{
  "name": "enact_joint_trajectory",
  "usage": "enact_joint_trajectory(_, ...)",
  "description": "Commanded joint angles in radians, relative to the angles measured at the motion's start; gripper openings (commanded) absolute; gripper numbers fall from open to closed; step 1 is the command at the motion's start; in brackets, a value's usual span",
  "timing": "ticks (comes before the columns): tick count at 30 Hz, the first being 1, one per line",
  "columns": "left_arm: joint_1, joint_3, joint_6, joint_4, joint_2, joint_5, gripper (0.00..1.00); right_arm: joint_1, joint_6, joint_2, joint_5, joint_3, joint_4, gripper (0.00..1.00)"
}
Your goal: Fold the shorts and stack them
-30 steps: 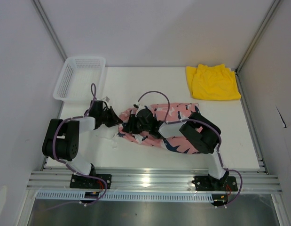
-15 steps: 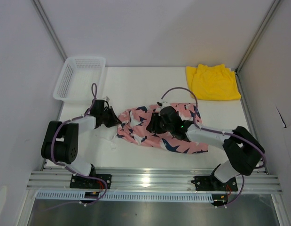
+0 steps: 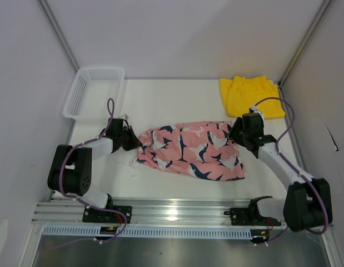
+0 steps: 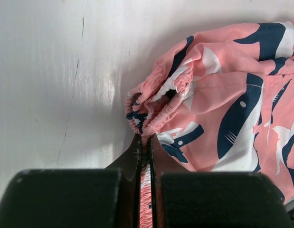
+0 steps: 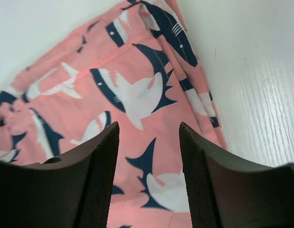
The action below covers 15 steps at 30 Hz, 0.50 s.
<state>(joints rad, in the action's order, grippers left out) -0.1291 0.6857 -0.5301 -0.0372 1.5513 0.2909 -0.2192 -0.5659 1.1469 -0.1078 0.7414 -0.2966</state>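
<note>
The pink shorts with the navy-and-white print lie spread on the white table. My left gripper is shut on their gathered waistband at the left end; the left wrist view shows the elastic pinched between the closed jaws. My right gripper is open at the shorts' upper right corner and holds nothing; in the right wrist view the printed cloth lies flat between and below its fingers. The yellow shorts lie folded at the back right corner.
A white mesh basket stands at the back left. Grey walls close in the table on both sides and behind. An aluminium rail runs along the near edge by the arm bases.
My right gripper has moved from the shorts' left-middle to their right end, and the cloth lies about as wide as before. My left gripper has kept its hold in place.
</note>
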Motion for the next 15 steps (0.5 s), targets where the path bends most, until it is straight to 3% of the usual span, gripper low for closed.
enact_joint_trajectory(1, -0.007, -0.020, 0.038, 0.014, -0.034, -0.032, 0.00, 0.003, 0.086, 0.174, 0.007, 0.117, -0.013, 0.55)
enact_joint_trajectory(7, -0.007, -0.046, 0.047, 0.069, -0.036, -0.001, 0.00, 0.024, 0.150, 0.374, 0.017, 0.197, 0.071, 0.52)
enact_joint_trajectory(15, -0.007, -0.049, 0.051, 0.089, -0.023, 0.033, 0.00, 0.038, 0.205, 0.505, 0.019, 0.275, 0.161, 0.51)
